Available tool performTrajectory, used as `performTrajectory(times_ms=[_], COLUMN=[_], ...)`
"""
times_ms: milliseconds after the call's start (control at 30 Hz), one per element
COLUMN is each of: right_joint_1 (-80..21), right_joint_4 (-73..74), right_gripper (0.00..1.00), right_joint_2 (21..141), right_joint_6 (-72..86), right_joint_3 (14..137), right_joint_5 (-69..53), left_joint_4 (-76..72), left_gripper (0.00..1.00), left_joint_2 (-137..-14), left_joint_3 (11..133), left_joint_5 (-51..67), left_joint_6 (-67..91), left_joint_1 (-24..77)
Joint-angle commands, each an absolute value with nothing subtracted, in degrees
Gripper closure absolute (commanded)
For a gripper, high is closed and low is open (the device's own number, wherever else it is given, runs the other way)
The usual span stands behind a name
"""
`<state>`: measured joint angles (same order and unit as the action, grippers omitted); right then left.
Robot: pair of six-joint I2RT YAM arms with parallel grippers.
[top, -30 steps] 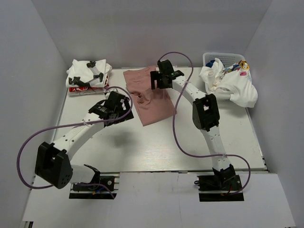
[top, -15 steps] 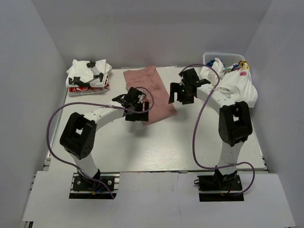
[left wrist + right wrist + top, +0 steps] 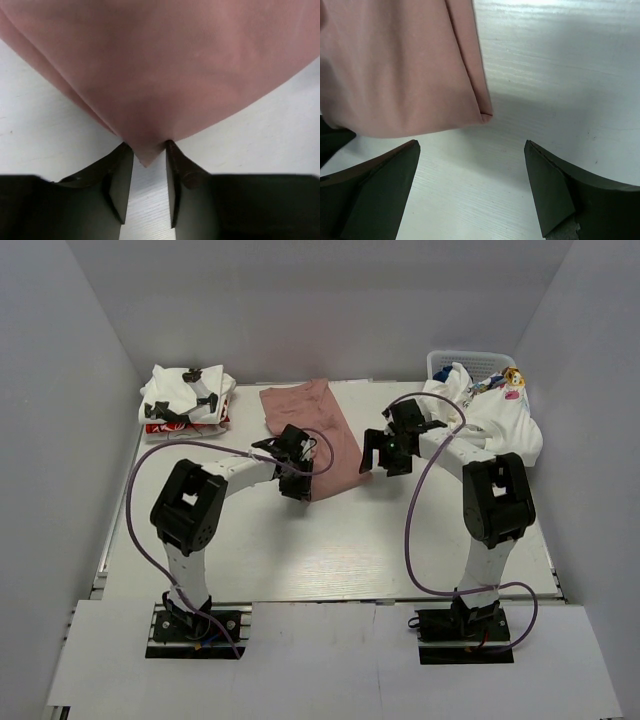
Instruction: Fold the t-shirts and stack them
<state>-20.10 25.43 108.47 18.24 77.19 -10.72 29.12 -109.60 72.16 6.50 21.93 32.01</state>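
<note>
- Corner of the pink t-shirt (image 3: 160,65) sits between the half-closed fingers of your left hand (image 3: 146,144); whether they grip it cannot be told.
- Your right hand (image 3: 471,144) gapes wide, empty, over the worktop (image 3: 560,75).

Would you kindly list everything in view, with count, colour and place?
Pink t-shirt: one, dusty pink, folded, far centre.
T-shirt stack: one, white with prints, far-left corner.
Basket: one, white mesh, far-right corner.
Loose t-shirts: count unclear, white, heaped over the basket.
Table: one, white.
Cables: two, purple, one per arm.
Left gripper: one, black, jaws narrowly apart astride pink t-shirt's near corner.
Right gripper: one, black, jaws wide, by its near-right corner.
</note>
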Motion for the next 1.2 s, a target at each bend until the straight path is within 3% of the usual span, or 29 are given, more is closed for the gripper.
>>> performTrajectory(times_ms=[0, 100, 167, 333, 367, 433, 567, 700, 967, 1167], right_joint_1=[-19.86, -19.95, -20.21, -20.22, -20.21, -20.39, -20.13, -20.65, -23.20, -25.84], right_joint_4=[23.30, 22.94, 21.37, 18.81, 18.81, 17.58, 15.21, 15.91, 21.43, 30.57], right_gripper=[0.10, 0.10, 0.19, 0.52, 0.65, 0.72, 1.00, 1.00, 1.00, 1.00], right_joint_2=[107.49, 108.72, 109.51, 112.94, 113.11, 112.15, 109.96, 105.13, 74.82, 58.73], right_joint_6=[17.84, 17.49, 17.49, 18.90, 19.07, 19.25, 19.16, 18.89, 23.47, 25.05], right_joint_3=[75.33, 75.49, 75.76, 75.67, 75.15, 72.79, 70.14, 65.94, 45.73, 47.28], right_joint_5=[-12.13, -12.74, -13.09, -15.46, -16.16, -17.22, -18.98, -18.72, -11.69, -11.16], left_joint_4=[28.83, 29.36, 29.36, 28.30, 28.30, 28.30, 26.90, 27.42, 30.49, 34.45], left_gripper=[0.62, 0.84, 1.00, 1.00, 1.00, 1.00, 1.00, 1.00, 1.00, 1.00], left_joint_2=[-110.92, -112.32, -111.62, -108.54, -107.67, -106.88, -103.28, -97.84, -75.61, -64.78], left_joint_3=[74.79, 75.41, 74.88, 71.55, 71.54, 70.93, 68.21, 63.65, 50.38, 51.05], left_joint_5=[6.94, 6.94, 6.94, 6.94, 6.94, 7.64, 9.22, 10.37, 18.90, 21.53], left_joint_6=[21.45, 21.45, 22.14, 22.68, 23.20, 23.20, 23.81, 24.52, 30.40, 34.80], left_joint_1=[32.08, 32.08, 32.08, 32.08, 32.08, 32.08, 32.08, 34.27, 40.16, 42.80])
